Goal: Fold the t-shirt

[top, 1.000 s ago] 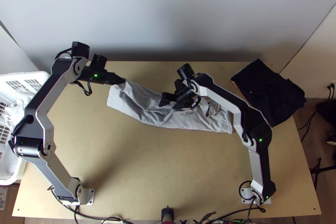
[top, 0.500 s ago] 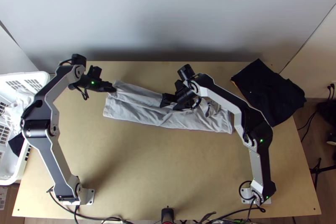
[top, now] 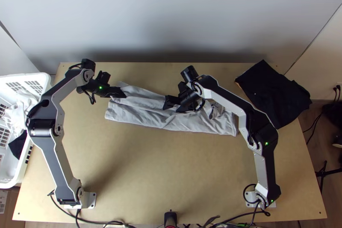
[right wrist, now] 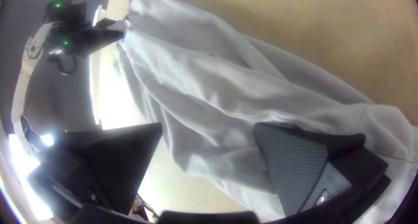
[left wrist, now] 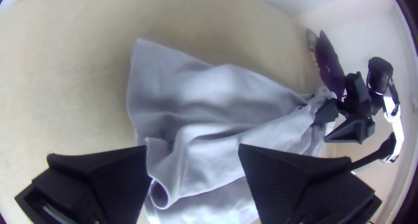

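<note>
A light grey t-shirt (top: 145,119) lies as a long, narrow, wrinkled strip across the table's middle, its layers uneven. My left gripper (top: 119,93) is over the strip's left end. In the left wrist view my left gripper (left wrist: 196,163) stands open, with a raised fold of the shirt (left wrist: 209,158) between its fingers. My right gripper (top: 172,103) is at the strip's middle, on its far side. The right wrist view has my right gripper (right wrist: 209,137) open over the wrinkled shirt (right wrist: 217,89). The right arm covers part of the strip's right half.
Dark folded cloth (top: 273,95) lies at the table's far right corner. A white basket (top: 32,77) holding white and dark cloth stands at the left edge. Bare wood (top: 166,168) stretches between the shirt and the near edge, where cables run.
My left gripper has let go of the shirt's left end, moved down, then a little right over it. That end has settled flatter. My right gripper has kept still.
</note>
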### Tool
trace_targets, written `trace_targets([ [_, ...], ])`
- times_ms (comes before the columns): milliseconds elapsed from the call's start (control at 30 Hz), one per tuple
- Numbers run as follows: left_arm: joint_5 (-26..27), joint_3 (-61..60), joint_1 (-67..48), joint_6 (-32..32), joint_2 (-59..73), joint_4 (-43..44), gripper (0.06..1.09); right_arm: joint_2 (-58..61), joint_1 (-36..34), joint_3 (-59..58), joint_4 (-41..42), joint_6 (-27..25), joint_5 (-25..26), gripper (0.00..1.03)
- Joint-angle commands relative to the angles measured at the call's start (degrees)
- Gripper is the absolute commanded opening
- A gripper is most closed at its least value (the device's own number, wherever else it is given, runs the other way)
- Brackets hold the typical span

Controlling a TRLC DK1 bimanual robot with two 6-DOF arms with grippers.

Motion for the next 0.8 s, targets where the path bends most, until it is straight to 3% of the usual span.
trace_targets([
  [0,-1.2,-0.1,0.9,0.5,-6.1,-3.3,1.04,-0.2,0.5,-0.7,0.2,-0.2,-0.1,0.98],
  [333,1.3,0.0,4.5,2.1,-13.3,-8.2,1.04,-2.5,7.7,7.1,0.2,-0.5,-0.2,0.98],
  [767,1.1,-4.1,8.6,6.2,-8.2,-8.2,1.04,7.2,10.8,10.8,0.3,-1.9,-0.3,0.98],
])
